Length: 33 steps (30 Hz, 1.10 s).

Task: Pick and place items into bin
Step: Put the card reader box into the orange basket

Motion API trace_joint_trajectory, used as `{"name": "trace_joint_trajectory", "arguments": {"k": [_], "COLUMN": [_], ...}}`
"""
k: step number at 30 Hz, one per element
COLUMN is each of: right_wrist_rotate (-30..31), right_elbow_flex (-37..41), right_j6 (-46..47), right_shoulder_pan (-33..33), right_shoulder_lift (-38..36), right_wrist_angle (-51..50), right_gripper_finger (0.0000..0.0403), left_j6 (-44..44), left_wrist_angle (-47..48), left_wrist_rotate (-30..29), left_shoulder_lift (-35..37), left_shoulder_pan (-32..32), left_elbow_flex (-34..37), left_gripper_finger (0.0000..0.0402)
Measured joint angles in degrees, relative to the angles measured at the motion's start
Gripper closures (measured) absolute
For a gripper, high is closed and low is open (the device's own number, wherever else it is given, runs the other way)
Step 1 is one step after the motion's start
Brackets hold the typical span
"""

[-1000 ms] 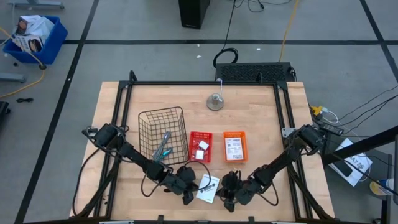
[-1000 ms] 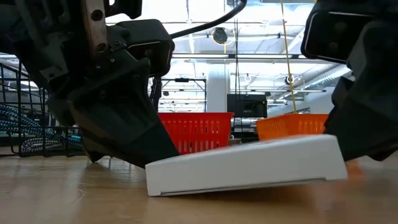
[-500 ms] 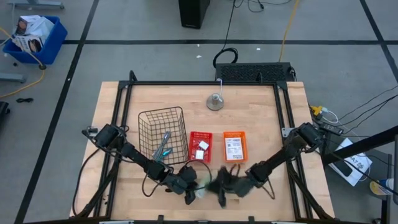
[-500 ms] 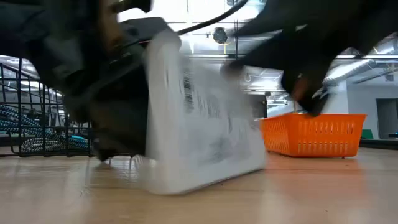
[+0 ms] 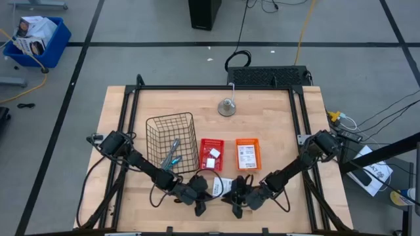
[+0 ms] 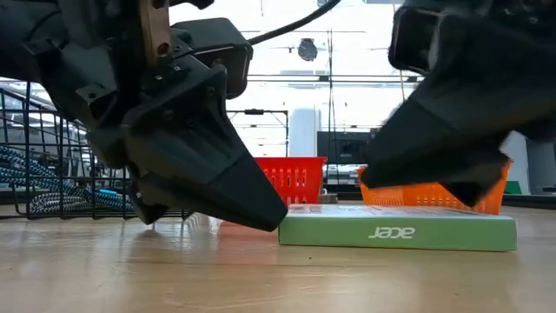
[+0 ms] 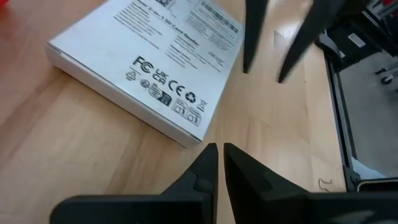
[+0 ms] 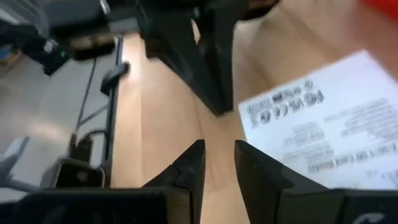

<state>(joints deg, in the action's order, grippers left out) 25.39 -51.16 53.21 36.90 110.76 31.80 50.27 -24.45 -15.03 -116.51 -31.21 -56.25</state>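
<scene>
- While both grippers sit low at the table's near edge, the packet [image 5: 224, 186] lies flat on the wood between them, printed side up, held by neither.
- From table height the packet [image 6: 395, 232] shows a green edge with white lettering; it rests level on the table [image 6: 261, 278].
- Left gripper [image 5: 200, 206] is just beside the packet's left side, its fingers pinched together with only a thin slit between them in its wrist view [image 7: 219, 163], clamping nothing.
- Right gripper [image 5: 236, 206] is just beside the packet's right side; its fingers stand slightly apart in its own wrist view [image 8: 217, 158], with bare wood in the gap and nothing grasped.
- In the left wrist view the packet [image 7: 149, 62] lies ahead of the fingertips, apart from them.
- Farther back, the red bin [image 5: 211, 155] holds two white blocks [image 5: 212, 153].
- Just right of it, the orange bin [image 5: 247, 154] holds a white printed card.
- Left of the red bin, the wire basket [image 5: 172, 141] holds blue-and-grey braided cables.
- Near the table's far edge stands a small grey round object [image 5: 227, 107].
</scene>
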Motion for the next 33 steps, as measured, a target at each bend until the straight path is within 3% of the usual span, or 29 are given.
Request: {"name": "trace_joint_trajectory", "arguments": {"k": [10,17,28,33], "right_wrist_rotate": [7.8,5.8,3.1,4.2], "right_elbow_flex": [0.1,-0.2,-0.5,-0.6], "right_j6": [-0.3,10.6,11.3,5.2], "right_shoulder_pan": [3.1,2.8,4.1,4.6], "right_shoulder_lift": [0.1,-0.2,0.1,0.2], "right_wrist_angle": [-4.0,-14.6,-6.7,0.3], "right_gripper_finger": [0.0355,0.0397,0.0402,0.0402], "left_j6": [0.3,-0.5,-0.1,-0.1], "left_wrist_angle": [-1.7,-4.7,-2.7,-2.1], "left_wrist_rotate": [0.0,0.6,2.0,2.0], "left_shoulder_lift": [0.1,0.2,0.2,0.2], "left_shoulder_pan": [-0.3,-0.6,-0.7,-0.7], "left_elbow_flex": [0.0,0.0,0.0,0.0], "left_gripper_finger": [0.0371,0.0371,0.0371,0.0371]}}
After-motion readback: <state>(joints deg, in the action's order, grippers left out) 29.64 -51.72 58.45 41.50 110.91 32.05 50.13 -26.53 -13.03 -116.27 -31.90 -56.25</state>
